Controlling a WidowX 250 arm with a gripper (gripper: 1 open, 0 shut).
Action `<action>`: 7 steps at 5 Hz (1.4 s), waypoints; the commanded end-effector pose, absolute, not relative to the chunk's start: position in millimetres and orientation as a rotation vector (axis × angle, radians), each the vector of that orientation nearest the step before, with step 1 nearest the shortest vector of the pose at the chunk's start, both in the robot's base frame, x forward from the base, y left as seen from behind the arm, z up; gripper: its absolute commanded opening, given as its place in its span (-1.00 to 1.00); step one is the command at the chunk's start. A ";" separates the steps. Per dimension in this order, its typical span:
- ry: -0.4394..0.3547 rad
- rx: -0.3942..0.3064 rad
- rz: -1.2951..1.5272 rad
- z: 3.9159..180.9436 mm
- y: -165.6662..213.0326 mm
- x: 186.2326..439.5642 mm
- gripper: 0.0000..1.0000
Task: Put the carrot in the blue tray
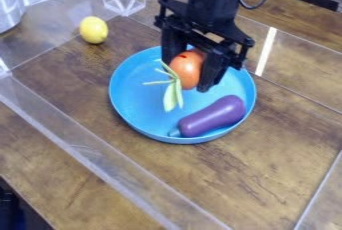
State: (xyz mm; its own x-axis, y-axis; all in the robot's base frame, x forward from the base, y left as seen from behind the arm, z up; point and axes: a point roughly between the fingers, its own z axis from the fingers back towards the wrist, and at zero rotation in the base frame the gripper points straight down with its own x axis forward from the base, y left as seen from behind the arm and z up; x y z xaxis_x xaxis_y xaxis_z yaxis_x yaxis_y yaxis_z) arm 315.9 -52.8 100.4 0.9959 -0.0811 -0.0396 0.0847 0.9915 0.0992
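Camera view: the orange toy carrot (187, 68) sits over the blue tray (124, 104) with the jaws (198, 64) closed on its stubby body, the right place to hold, since it looks light and firm while its leaves (171, 88) seem floppy.

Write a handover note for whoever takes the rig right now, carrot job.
Gripper: shut on the carrot, leafy top pointing down toward the camera side.
Job's things: carrot over the blue tray; whether it touches the bottom, I cannot tell. Eggplant lies in the tray, lemon outside it.
Done: carrot grasped and over the tray.
Left: probably lower if needed, open the jaws, back away.
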 end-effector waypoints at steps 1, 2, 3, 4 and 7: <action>-0.025 0.087 -0.058 114.5 -45.8 327.6 -1.00; -0.022 0.088 -0.054 112.2 -42.9 330.3 -1.00; -0.017 0.086 -0.054 108.1 -41.9 332.8 -1.00; -0.014 0.085 -0.054 104.7 -39.8 334.7 -1.00; -0.014 0.073 -0.065 97.6 -43.9 341.9 1.00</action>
State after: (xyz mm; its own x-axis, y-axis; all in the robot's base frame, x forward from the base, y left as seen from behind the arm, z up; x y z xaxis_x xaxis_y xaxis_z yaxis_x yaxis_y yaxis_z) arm 333.9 -46.4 81.9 0.9960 -0.0765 -0.0452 0.0799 0.9936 0.0795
